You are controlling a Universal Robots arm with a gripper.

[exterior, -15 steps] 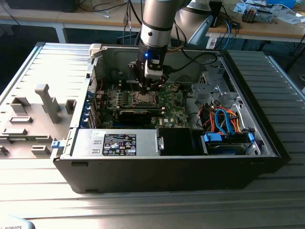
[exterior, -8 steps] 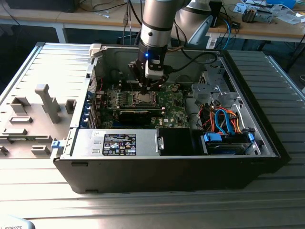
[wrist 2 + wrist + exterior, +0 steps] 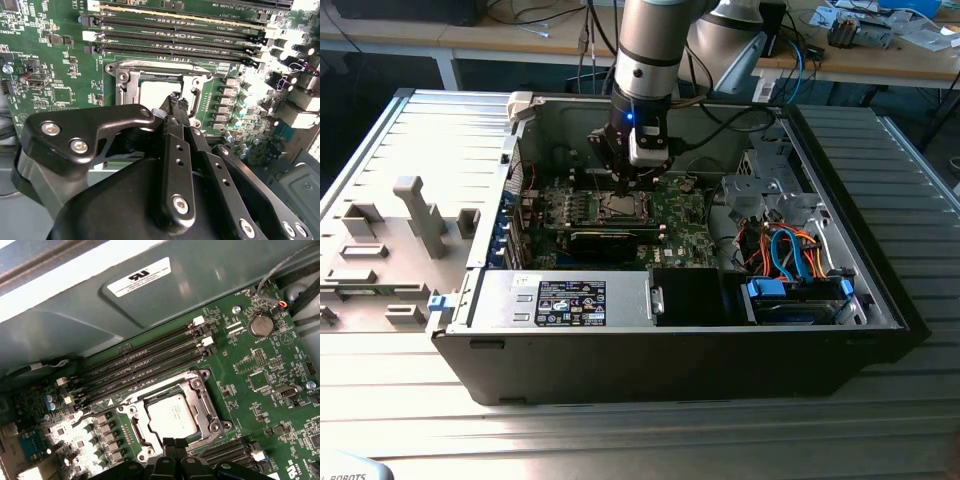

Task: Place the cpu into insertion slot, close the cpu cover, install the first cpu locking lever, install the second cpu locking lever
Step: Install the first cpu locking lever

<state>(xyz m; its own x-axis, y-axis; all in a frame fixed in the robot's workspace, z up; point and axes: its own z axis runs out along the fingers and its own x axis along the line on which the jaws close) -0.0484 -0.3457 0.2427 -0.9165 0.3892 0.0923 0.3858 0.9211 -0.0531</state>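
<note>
The cpu [image 3: 172, 417] [image 3: 152, 92] lies flat in the insertion slot [image 3: 202, 374] on the green motherboard [image 3: 260, 385]. Its pale metal top shows through the window of the cpu cover [image 3: 165, 392] [image 3: 150, 67], which lies down around it. My gripper [image 3: 170, 441] [image 3: 175, 98] is shut, with its black fingertips pressed together just over one edge of the socket, at the cpu's side. I cannot tell whether the tips touch the metal. In the exterior view the gripper [image 3: 625, 185] reaches down into the open computer case, right above the socket [image 3: 620, 207].
Long black memory slots [image 3: 145, 362] [image 3: 175, 35] run beside the socket, and a coin battery [image 3: 260, 325] lies further along the board. The case wall [image 3: 75, 305] rises close by. A power supply [image 3: 570, 300] and drive cables [image 3: 790, 250] fill the case's front. Grey fixtures [image 3: 415, 215] stand at the exterior view's left.
</note>
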